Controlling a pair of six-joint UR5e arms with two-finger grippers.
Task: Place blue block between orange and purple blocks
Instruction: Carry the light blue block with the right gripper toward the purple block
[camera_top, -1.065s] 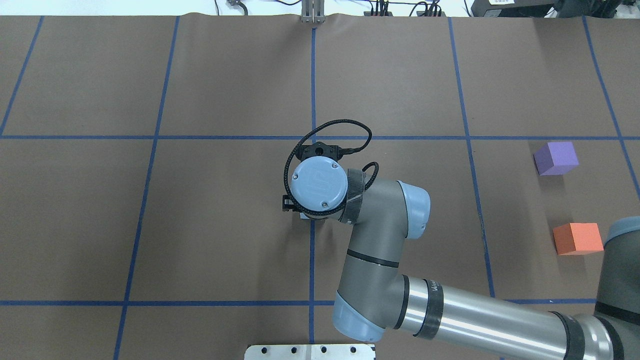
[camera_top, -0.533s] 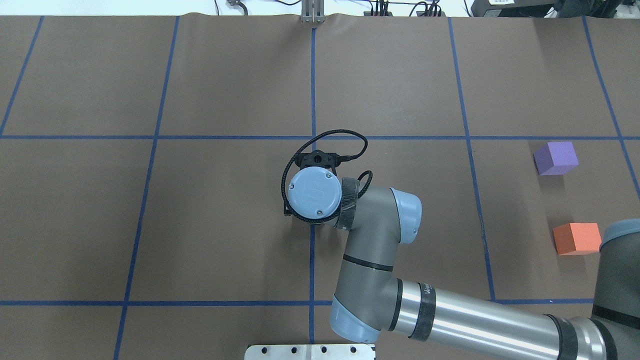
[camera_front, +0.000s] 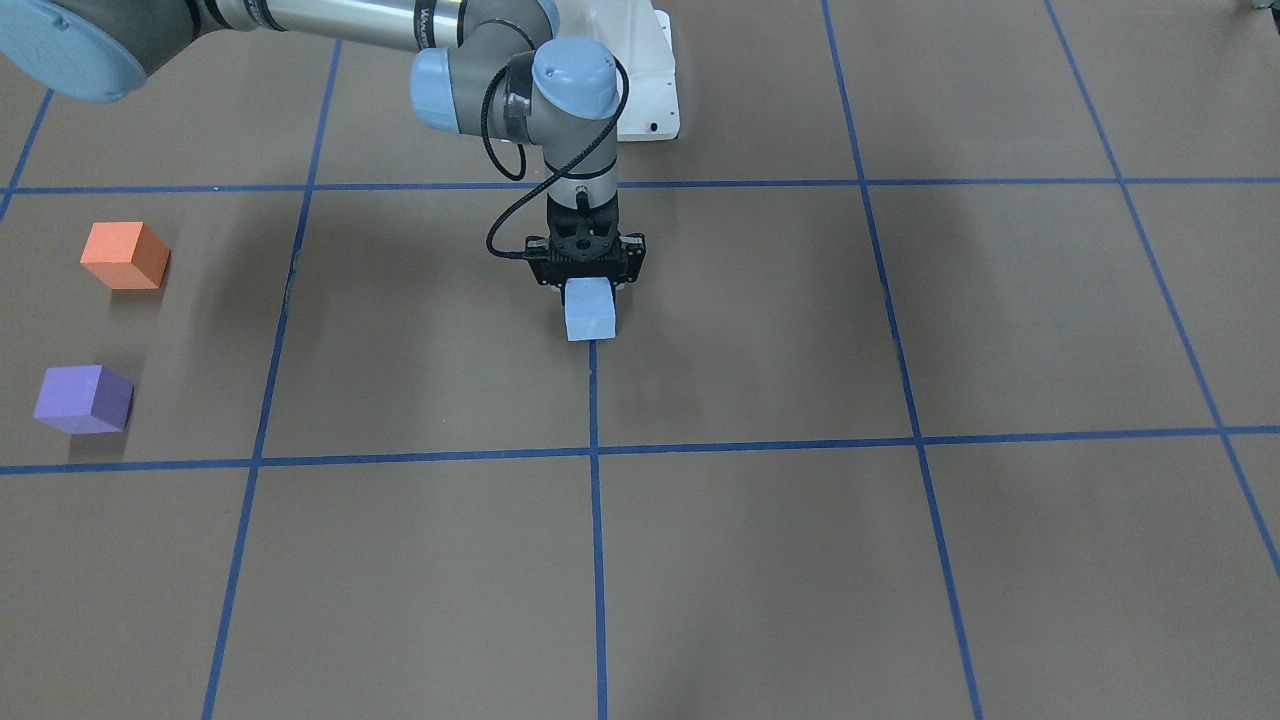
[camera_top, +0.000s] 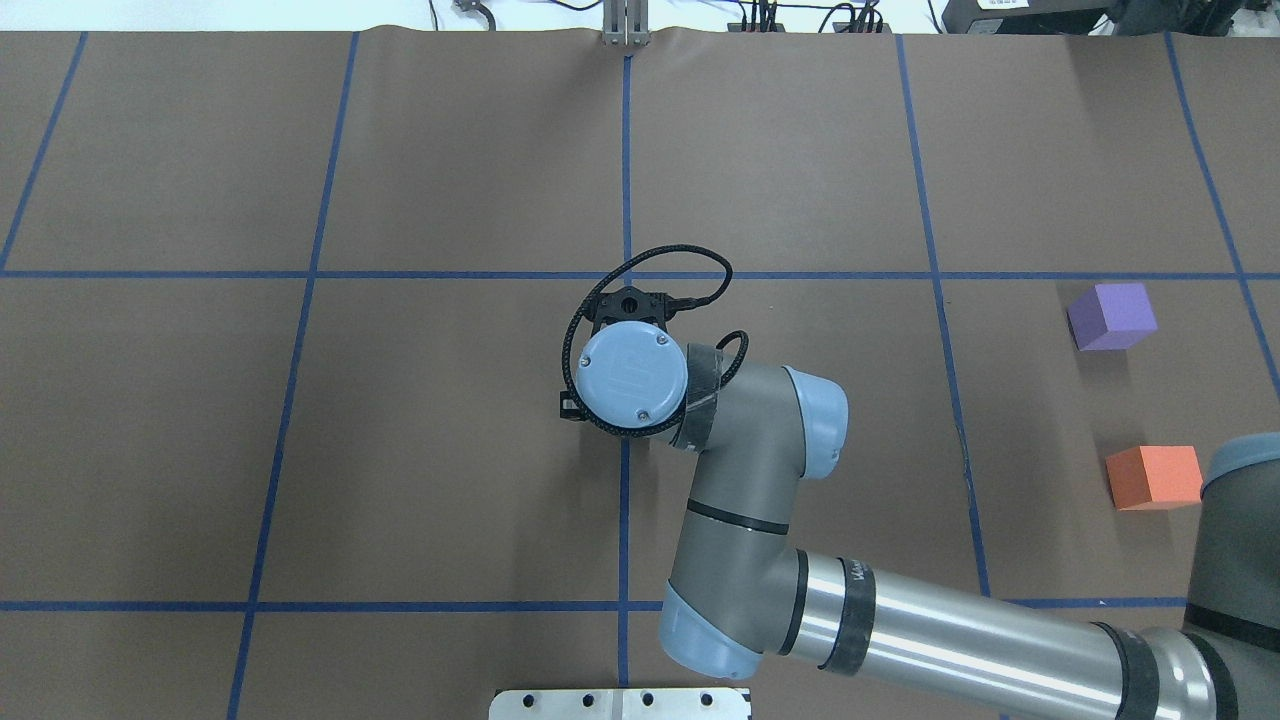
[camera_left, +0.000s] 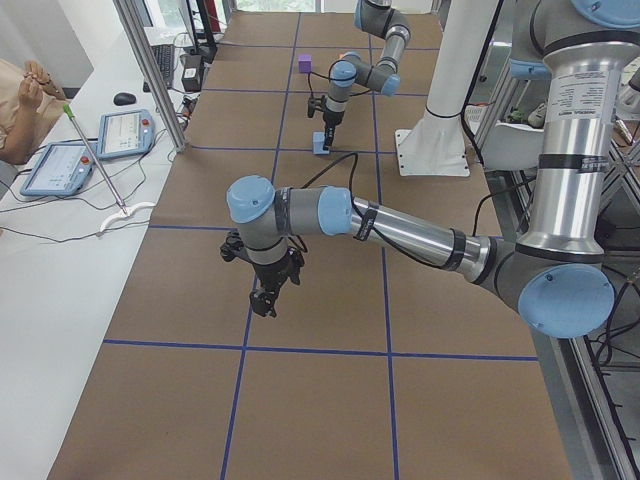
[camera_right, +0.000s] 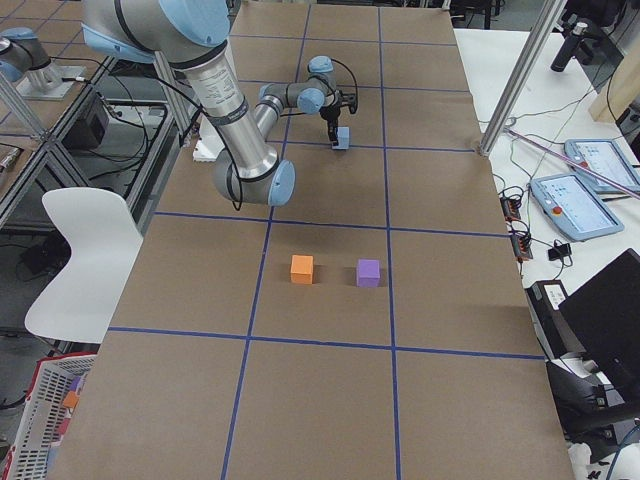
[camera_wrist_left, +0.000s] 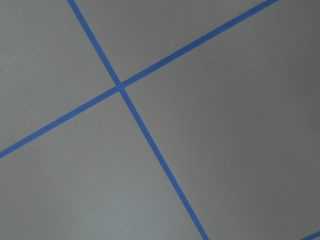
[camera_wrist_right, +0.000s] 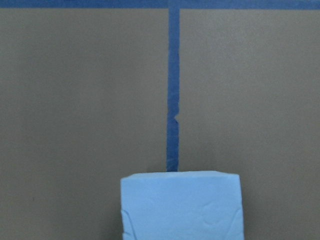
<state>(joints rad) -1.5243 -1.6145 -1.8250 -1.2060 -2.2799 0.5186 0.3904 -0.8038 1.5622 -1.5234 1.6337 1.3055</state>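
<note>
Right wrist (camera_top: 635, 375) shifted, right pincer (camera_front: 590, 293) pinching blue block (camera_front: 590, 318), hidden overhead, left pincer (camera_left: 265, 300) empty, open or closed unclear

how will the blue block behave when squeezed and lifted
Probably light and slightly squashy: the blue block shows faint dents like foam. Its flat faces suggest it won't roll, and the matte surface likely grips well.
</note>
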